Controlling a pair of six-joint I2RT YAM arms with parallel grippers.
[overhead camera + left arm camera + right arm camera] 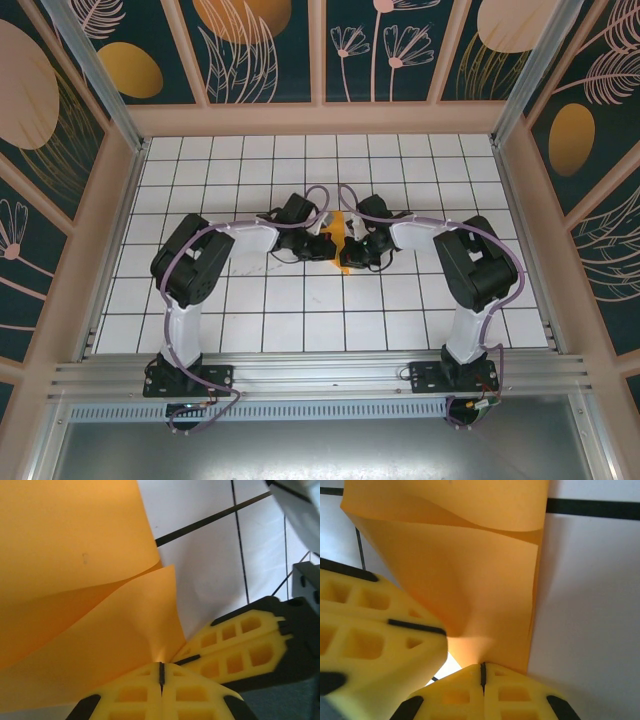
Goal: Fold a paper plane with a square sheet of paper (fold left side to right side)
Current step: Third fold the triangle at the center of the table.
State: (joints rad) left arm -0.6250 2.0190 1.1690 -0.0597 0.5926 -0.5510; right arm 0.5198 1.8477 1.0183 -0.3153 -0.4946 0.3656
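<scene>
Observation, left side: left gripper [161, 672] stood over the middle of the tabletop [300, 310]. Its jaws were closed tight, with a corner of the orange sheet of paper [75, 555] pinched between them. The sheet was lifted off the white tiles [210, 570] between the two grippers, curved and doubled into two loose layers, not pressed flat. Right side: right gripper [482, 672] faced the left one, tips close together. Its jaws were likewise fully closed, gripping the paper's lower edge. From above, small orange patches showed between the grippers; how much of the sheet touched the tiles could not be told.
</scene>
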